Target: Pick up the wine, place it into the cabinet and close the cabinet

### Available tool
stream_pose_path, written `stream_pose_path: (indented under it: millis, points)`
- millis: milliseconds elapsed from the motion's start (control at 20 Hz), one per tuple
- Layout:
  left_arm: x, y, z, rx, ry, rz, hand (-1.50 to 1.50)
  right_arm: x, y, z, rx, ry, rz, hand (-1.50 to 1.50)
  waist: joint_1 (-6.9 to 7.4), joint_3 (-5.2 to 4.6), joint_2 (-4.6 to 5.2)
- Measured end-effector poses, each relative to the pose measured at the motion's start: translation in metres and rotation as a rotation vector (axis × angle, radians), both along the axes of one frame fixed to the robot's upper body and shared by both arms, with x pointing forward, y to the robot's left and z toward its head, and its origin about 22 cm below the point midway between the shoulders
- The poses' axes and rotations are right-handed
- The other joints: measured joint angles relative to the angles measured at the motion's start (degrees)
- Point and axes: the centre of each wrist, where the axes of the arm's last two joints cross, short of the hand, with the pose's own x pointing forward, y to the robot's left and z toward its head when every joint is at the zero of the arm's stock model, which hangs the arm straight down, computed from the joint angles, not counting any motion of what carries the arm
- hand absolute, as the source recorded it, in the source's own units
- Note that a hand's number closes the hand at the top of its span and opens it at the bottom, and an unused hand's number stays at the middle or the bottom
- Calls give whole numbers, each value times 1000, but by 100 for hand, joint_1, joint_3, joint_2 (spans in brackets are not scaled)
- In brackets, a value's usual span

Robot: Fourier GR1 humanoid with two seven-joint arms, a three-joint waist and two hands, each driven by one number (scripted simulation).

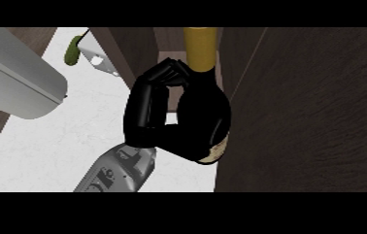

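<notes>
a black hand [147,114] on a grey forearm comes in from the near edge and curls its fingers [171,73] round the shoulder of a dark glass wine bottle with a yellow foil neck [204,116]. which arm it belongs to cannot be told from this view. the bottle is held off the white marbled bench [64,145], its yellow neck pointing far into the dark brown wooden cabinet [301,107], its base nearest. at the far left lies a green pickle-shaped thing [72,53], and a pale grey curved object [28,90] sits at the left edge.
</notes>
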Motion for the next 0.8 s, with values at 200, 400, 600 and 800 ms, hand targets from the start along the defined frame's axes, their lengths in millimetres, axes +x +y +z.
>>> stream_pose_path:
  millis: [200,400,600,800]
  points:
    - [11,-7,-3,22,-11,24,150,-1,2,-2,-2,1,17,-150,-4,-1,3]
    - [15,-14,-6,24,-4,49,150,-1,2,-1,-3,3,14,-150,-3,-2,2]
    - [16,-22,-17,7,13,59,150,1,2,2,1,-12,13,-150,-11,-2,6]
    - [17,-22,-28,-25,23,76,150,0,1,2,-3,-4,6,-150,-12,-3,5]
